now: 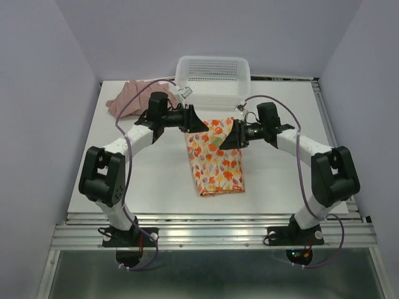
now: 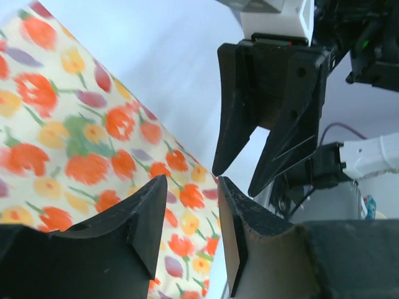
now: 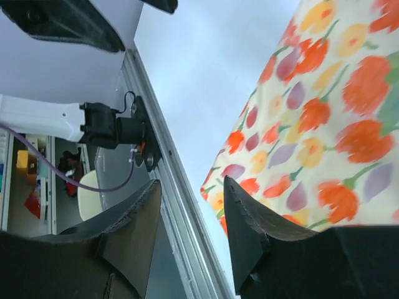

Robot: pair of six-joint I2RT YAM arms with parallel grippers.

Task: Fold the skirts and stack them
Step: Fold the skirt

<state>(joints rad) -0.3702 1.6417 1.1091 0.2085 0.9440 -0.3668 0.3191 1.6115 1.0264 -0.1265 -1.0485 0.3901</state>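
The cream skirt with orange, red and yellow print (image 1: 215, 159) lies folded into a long strip on the middle of the white table (image 1: 280, 180). The dusty pink skirt (image 1: 129, 96) lies crumpled at the back left. My left gripper (image 1: 201, 123) is open and empty over the printed skirt's far left corner. My right gripper (image 1: 225, 140) is open and empty over its far right edge, facing the left one. The left wrist view shows the print (image 2: 75, 143) under the open gripper (image 2: 190, 187) and the right gripper (image 2: 262, 124) opposite. The right wrist view shows the skirt's corner (image 3: 312, 124) beside the open gripper (image 3: 192, 187).
A white plastic mesh basket (image 1: 213, 78) stands at the back centre, just behind both grippers. The table's front rail (image 1: 212, 219) runs along the near edge. Grey walls enclose the left, right and back sides.
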